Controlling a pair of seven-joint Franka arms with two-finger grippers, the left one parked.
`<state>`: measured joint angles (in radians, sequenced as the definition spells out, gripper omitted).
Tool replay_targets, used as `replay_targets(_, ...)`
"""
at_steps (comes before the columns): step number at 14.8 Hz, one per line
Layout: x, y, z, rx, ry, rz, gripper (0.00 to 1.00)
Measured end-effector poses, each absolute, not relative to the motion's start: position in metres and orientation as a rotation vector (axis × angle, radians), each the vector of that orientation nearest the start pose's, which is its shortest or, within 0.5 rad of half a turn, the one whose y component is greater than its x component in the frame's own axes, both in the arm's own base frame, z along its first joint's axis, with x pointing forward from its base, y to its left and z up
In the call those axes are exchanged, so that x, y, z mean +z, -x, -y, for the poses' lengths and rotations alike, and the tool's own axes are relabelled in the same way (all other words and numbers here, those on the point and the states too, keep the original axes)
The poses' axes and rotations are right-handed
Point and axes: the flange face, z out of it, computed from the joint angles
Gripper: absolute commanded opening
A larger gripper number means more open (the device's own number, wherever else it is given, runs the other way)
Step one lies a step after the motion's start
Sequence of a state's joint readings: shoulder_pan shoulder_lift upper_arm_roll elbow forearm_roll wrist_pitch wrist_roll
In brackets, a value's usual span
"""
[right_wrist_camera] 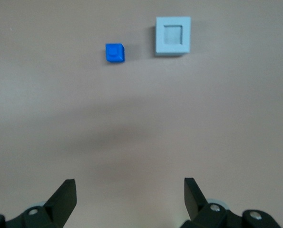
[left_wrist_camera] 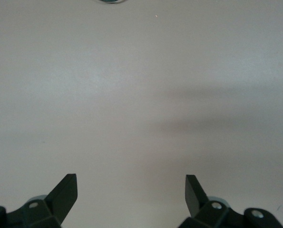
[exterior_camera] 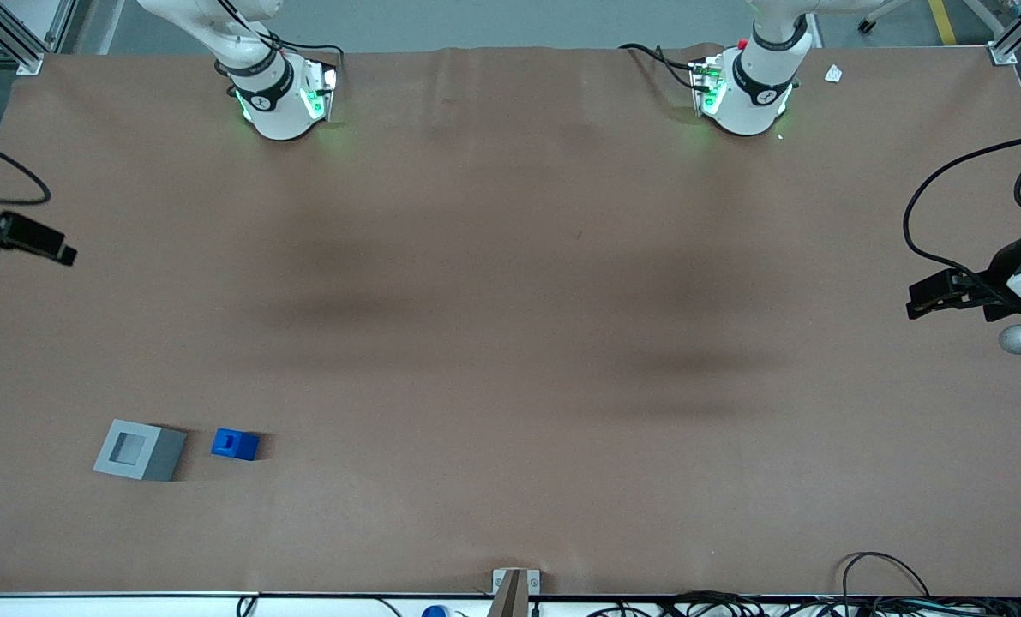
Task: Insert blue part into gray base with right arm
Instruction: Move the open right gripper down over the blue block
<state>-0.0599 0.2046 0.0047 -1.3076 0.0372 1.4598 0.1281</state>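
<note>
Jaws wide open, empty, hovering above table; blue part and gray base well ahead, side by side, apart.

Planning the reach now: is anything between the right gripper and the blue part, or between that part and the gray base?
Nothing visible. The open gripper hangs above bare table; the blue part lies beside the gray base, apart.

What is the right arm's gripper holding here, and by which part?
Nothing. The gripper is open and empty, up above the table; the blue part sits untouched beside the gray base.
</note>
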Motion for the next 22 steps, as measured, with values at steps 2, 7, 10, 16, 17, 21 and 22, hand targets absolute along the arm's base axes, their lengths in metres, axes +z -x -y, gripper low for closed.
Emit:
replay_targets(2, 0.588, -0.629, 0.027, 0.065, 3.079, -0.277, 1.00)
replay_targets(7, 0.513, -0.679, -0.010, 0.013, 3.054, -0.220, 1.00)
replay_targets(10, 0.458, -0.703, -0.037, -0.002, 3.032, -0.312, 1.00)
replay_targets(16, 0.311, -0.743, -0.021, -0.054, 3.006, -0.532, 1.00)
replay_targets(17, 0.288, -0.744, -0.019, -0.032, 3.011, -0.578, 1.00)
replay_targets(21, 0.262, -0.743, -0.027, -0.018, 3.088, -0.580, 1.00)
replay_targets(22, 0.263, -0.744, -0.030, -0.024, 3.090, -0.585, 1.00)
